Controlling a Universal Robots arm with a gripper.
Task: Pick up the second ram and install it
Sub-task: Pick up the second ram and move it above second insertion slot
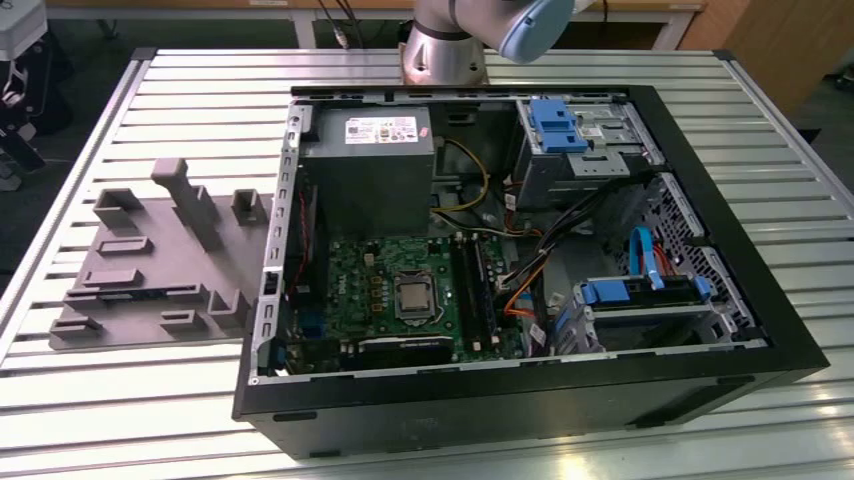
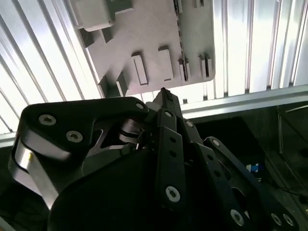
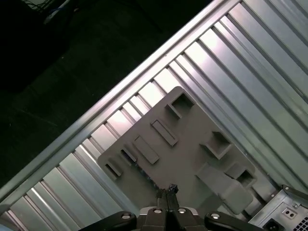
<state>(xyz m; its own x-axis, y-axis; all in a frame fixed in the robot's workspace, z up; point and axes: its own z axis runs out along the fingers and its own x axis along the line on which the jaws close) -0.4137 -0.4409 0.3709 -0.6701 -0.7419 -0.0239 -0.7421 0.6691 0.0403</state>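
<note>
The black metal hand (image 3: 167,189), its thin fingertips pressed together on nothing, hangs over the matte grey moulded fixture block (image 3: 187,154) on the ribbed aluminium surface (image 3: 250,57). In the exterior view the second ram stands in the holders of the grey block, left of the computer case.

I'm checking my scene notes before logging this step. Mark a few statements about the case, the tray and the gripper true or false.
1. The computer case lies open on the slatted table. True.
2. The grey tray lies at the exterior view's right of the case. False: it lies at its left.
3. In the first wrist view the gripper hangs over the grey tray. True.
4. The gripper is wide open. False: it is shut, with nothing seen in it.
</note>
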